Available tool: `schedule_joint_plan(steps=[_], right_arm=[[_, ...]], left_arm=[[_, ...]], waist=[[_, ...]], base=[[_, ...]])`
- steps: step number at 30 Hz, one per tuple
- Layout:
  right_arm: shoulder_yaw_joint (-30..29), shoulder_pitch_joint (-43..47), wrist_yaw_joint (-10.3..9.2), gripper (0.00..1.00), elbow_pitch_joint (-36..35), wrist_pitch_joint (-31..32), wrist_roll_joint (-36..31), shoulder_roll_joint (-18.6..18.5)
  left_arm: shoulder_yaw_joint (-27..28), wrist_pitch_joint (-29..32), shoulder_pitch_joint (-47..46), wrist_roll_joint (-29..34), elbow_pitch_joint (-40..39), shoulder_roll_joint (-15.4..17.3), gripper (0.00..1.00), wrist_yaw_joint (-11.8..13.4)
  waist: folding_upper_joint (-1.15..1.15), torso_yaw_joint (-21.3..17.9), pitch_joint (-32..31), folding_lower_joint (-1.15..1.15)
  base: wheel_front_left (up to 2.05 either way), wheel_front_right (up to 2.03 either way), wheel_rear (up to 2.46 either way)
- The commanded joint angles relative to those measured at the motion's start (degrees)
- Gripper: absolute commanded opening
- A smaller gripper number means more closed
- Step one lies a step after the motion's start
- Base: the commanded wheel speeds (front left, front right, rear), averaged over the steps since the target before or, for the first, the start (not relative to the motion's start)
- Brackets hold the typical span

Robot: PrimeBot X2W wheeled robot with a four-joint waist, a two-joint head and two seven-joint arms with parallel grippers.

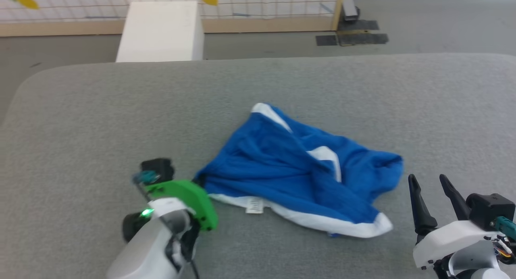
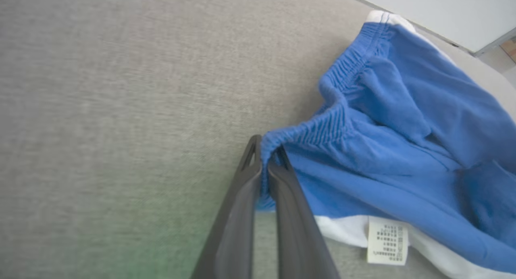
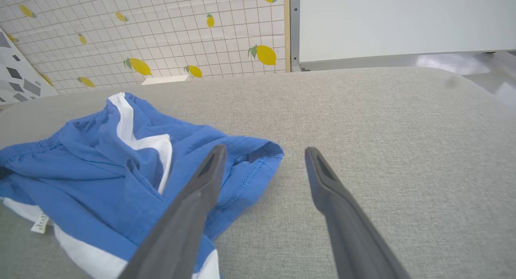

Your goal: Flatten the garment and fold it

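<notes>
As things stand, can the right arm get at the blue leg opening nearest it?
Probably yes: the right gripper is open beside the garment, at its leg opening, with only bare grey surface between them.

I see garment (image 1: 282,166) royal blue w/ white trim + white tag (image 2: 386,240). Heathered grey surface (image 1: 80,109). White grid w/ yellow lemons on back wall (image 3: 161,29). Green left wrist cover (image 1: 189,198); dark grey fingers on right gripper (image 3: 266,152).

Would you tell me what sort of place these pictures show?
Likely a staged test room rather than a home: a grey padded table bearing the garment, a lemon-print grid backdrop, and bare grey floor.
</notes>
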Motion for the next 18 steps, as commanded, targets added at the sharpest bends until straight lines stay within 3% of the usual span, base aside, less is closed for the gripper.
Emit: schedule_joint_plan(steps=[1, 6, 7, 9, 14, 18], right_arm=[[0.0, -0.6, -0.08, 1.0, -0.4, 0.1, 0.2, 0.0], [0.3, -0.5, -0.08, 1.0, -0.7, 0.5, 0.3, 0.0], [0.3, -0.4, -0.08, 1.0, -0.7, 0.6, 0.3, 0.0], [0.4, -0.4, -0.08, 1.0, -0.8, 0.7, 0.3, 0.0], [1.1, -0.4, -0.08, 1.0, -0.7, 0.9, 0.4, 0.0], [1.2, 0.0, -0.08, 1.0, -1.0, 1.0, 0.5, 0.0]], left_arm=[[0.9, -0.6, 1.8, -0.4, -1.3, 1.4, 0.0, 1.1], [2.8, -0.6, 7.2, -1.6, -7.1, 4.0, 0.0, 4.0], [3.0, -0.9, 7.9, -1.6, -8.4, 4.3, 0.27, 4.1], [3.5, -2.5, 9.3, -1.6, -11.1, 4.8, 1.0, 4.2], [3.8, -7.6, 12.7, 0.3, -16.8, 6.7, 1.0, 3.5], [2.0, -9.1, 15.5, 3.8, -20.3, 10.3, 1.0, 3.2]], waist=[[0.0, 2.3, -0.5, 0.0], [0.0, 4.0, -0.8, 0.0], [0.0, 4.2, -0.9, 0.0], [0.0, 4.4, -1.0, 0.0], [0.0, 4.1, -1.6, 0.0], [0.0, 3.6, -1.9, 0.0]], base=[[0.0, 0.0, 0.0], [0.0, 0.0, 0.0], [0.0, 0.0, 0.0], [0.0, 0.0, 0.0], [0.0, 0.0, 0.0], [0.0, 0.0, 0.0]])
